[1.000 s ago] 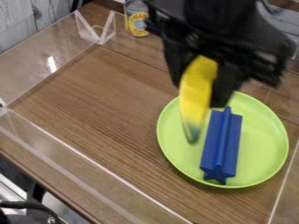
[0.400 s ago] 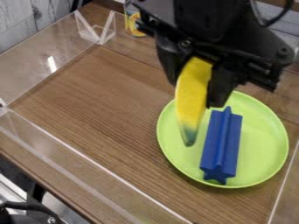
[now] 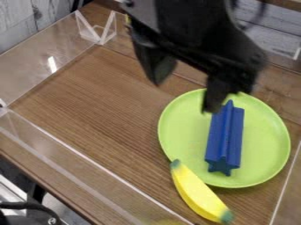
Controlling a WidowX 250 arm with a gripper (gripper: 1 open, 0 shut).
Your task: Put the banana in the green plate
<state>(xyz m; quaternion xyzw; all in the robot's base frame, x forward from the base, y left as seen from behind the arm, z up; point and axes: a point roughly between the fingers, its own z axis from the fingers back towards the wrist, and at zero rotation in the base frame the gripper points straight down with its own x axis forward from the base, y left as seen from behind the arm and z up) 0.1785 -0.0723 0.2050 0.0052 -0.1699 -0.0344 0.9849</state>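
Lying banana (image 3: 199, 193): outside the plate, beside its lower-left rim; I can't tell if they touch.
Plate (image 3: 178, 134): flat, its room partly taken by the blue block (image 3: 224, 139).
Pincer (image 3: 188, 81): spread, holding nothing; I probably released short and must regrip.

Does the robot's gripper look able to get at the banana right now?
Probably yes: the banana lies in the open beside the green plate, nothing on top of it, and the gripper looks open.
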